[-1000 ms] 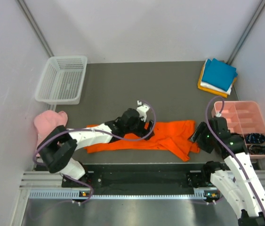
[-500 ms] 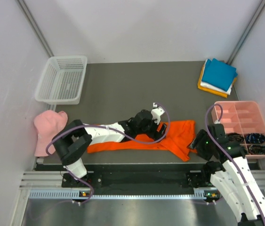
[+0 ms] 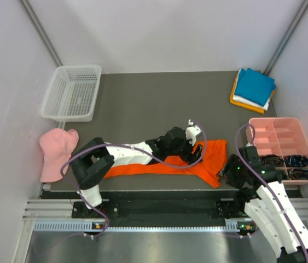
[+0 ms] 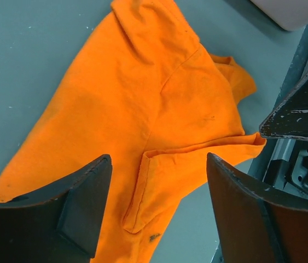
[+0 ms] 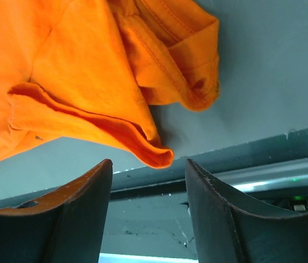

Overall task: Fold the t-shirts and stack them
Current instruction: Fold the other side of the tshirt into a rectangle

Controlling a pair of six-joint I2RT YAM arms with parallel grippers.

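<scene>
The orange t-shirt [image 3: 143,165] lies rumpled along the table's front edge. My left gripper [image 3: 193,147] hovers open over its right part; the left wrist view shows the shirt [image 4: 143,104] with a sleeve between the open fingers [image 4: 71,203]. My right gripper [image 3: 227,167] is open beside the shirt's right end, at the table's front edge; the right wrist view shows a folded hem corner [image 5: 159,153] just ahead of its open fingers [image 5: 219,213]. Folded teal, white and amber shirts [image 3: 254,87] are stacked at the back right.
A white mesh basket [image 3: 71,92] stands at the back left. A pale pink cap [image 3: 52,150] lies at the left edge. A pink compartment tray [image 3: 282,145] sits at the right. The table's front rail [image 5: 241,181] runs under the right gripper.
My left gripper has moved rightward over the orange shirt toward its right end. My right gripper has drawn back toward the front edge, near the shirt's right corner.
</scene>
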